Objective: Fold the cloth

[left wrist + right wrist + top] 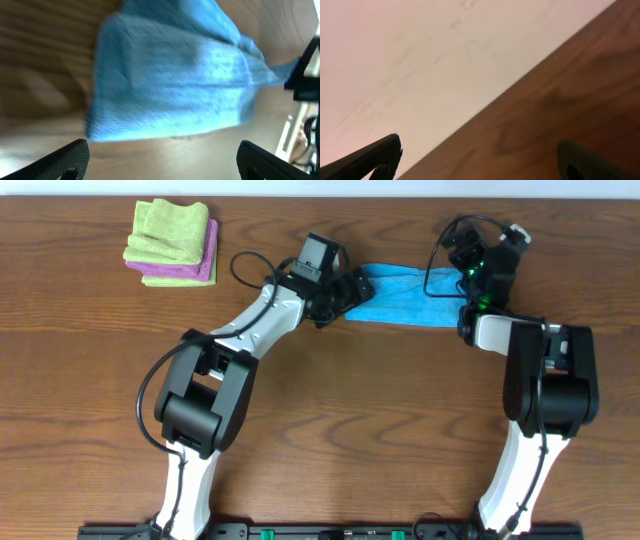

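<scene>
The sky-blue cloth (405,297) lies folded into a narrow band on the wooden table near the far edge, between my two arms. In the left wrist view it (175,85) fills the upper half, blurred, its near edge just ahead of my fingers. My left gripper (348,292) sits at the cloth's left end; its jaws (162,162) are wide open with bare table between them. My right gripper (472,268) is at the cloth's right end, open and empty (480,160), its camera showing only table edge and wall. The white tag does not show.
A light green cloth (170,230) is stacked on a purple cloth (195,268) at the far left of the table (330,410). The table's far edge (505,97) runs close behind the right gripper. Cables loop around both wrists.
</scene>
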You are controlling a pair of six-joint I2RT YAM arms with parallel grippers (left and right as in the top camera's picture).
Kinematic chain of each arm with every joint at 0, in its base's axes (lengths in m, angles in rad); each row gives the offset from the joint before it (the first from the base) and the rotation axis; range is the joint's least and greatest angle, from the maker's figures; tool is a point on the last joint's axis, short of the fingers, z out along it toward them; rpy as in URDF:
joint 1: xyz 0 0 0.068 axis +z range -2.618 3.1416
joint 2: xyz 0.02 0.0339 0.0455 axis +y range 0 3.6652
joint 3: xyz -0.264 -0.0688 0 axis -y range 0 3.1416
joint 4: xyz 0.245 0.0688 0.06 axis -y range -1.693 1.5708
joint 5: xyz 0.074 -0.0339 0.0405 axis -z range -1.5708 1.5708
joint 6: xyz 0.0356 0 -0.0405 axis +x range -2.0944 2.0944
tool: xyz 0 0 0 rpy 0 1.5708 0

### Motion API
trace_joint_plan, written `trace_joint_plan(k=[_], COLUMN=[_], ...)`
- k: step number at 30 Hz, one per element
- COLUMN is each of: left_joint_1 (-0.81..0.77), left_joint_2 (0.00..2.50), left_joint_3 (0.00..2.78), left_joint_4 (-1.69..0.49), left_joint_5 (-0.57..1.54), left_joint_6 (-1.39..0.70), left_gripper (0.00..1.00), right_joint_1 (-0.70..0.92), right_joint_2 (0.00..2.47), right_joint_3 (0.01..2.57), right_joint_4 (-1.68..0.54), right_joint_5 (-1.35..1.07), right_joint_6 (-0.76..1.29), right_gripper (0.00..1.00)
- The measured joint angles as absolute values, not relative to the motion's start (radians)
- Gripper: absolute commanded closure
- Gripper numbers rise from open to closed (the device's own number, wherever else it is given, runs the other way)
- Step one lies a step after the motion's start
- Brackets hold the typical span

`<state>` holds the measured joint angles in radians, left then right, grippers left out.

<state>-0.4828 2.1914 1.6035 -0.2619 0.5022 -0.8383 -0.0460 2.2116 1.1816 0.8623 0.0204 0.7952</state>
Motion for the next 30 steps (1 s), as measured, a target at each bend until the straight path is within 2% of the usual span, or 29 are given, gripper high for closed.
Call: trace_joint_plan(k=[9, 12, 14, 17, 20, 21, 23, 27, 30], left_joint_1=[-0.548, -0.564, -0.565, -0.565, -0.565, -0.565, -0.565, -0.569, -0.577], left_joint_2=[2.191, 2.191, 2.191, 2.191, 2.191, 2.191, 2.191, 2.194, 2.219], left_joint_3=[1.604, 1.604, 1.604, 1.604, 1.604, 1.604, 1.603, 1.604, 1.604], left_joint_4=[-0.215, -0.189, -0.174, -0.175, -0.171, -0.168, -0.127, -0.094, -0.066], left_joint_5=[0.547, 0.541, 0.522, 0.478, 0.411, 0.392, 0.342, 0.299, 0.288], left_joint_6=[-0.869, -0.875, -0.884, -0.892, -0.895, -0.898, -0.913, -0.937, -0.971], left_gripper=[0.05, 0.05, 0.05, 0.05, 0.05, 0.05, 0.05, 0.05, 0.05], right_joint_1=[-0.046, -0.047, -0.047, -0.047, -0.046, -0.046, -0.047, -0.047, -0.047], right_joint_2=[2.212, 2.210, 2.191, 2.122, 1.990, 1.968, 1.846, 1.733, 1.734], right_joint_3=[1.182, 1.182, 1.182, 1.182, 1.182, 1.180, 1.183, 1.191, 1.190], right_joint_4=[0.937, 1.021, 0.992, 0.785, 0.455, 0.419, 0.165, -0.090, -0.198], right_joint_5=[0.009, -0.065, -0.122, -0.178, -0.207, -0.208, -0.191, -0.179, -0.180], right_joint_6=[0.792, 0.791, 0.791, 0.786, 0.773, 0.768, 0.749, 0.736, 0.722], right_gripper=[0.01, 0.01, 0.01, 0.01, 0.01, 0.01, 0.01, 0.01, 0.01])
